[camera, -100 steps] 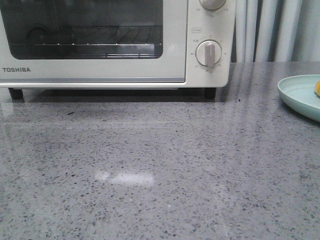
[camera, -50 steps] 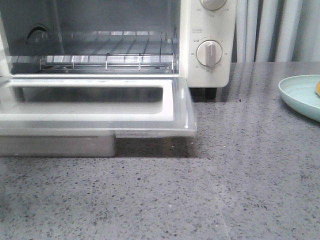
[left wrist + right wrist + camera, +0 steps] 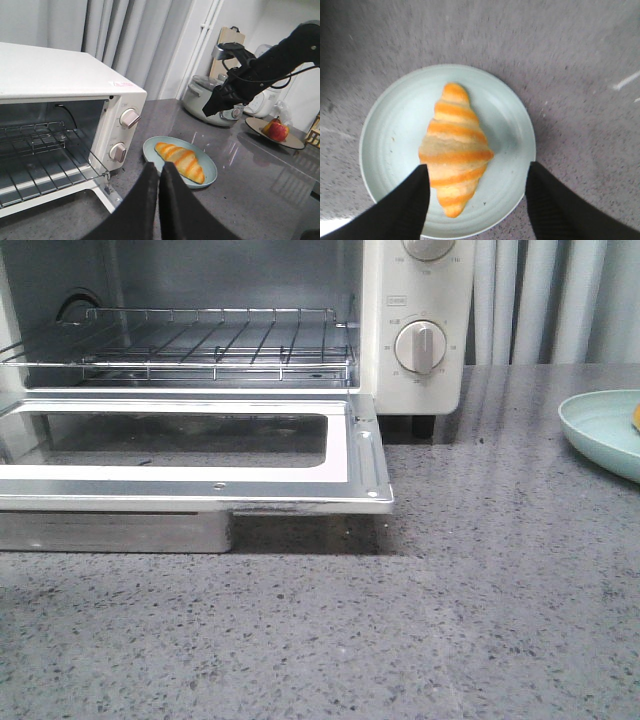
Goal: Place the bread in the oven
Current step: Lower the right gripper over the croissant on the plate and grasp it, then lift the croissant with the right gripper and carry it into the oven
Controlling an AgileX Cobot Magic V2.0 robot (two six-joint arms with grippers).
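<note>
My right gripper (image 3: 476,200) hangs wide open over the croissant (image 3: 454,148) on its plate (image 3: 385,125). My left gripper (image 3: 159,176) is pinched closed, holding nothing. The toaster oven (image 3: 415,300) door (image 3: 200,455) lies open.

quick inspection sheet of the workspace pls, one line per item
surface: grey speckled countertop, glossy, with reflections
job's things: oven door folded down, wire rack bare; bread lies on a pale green plate beside the oven
clutter: apple on a brown dish, a cooker pot and a board against the wall behind
grippers: left gripper shut, holding nothing; right gripper open, fingers either side of the bread's tip
cables: black cable along the right arm
surroundings: grey curtain, white wall
</note>
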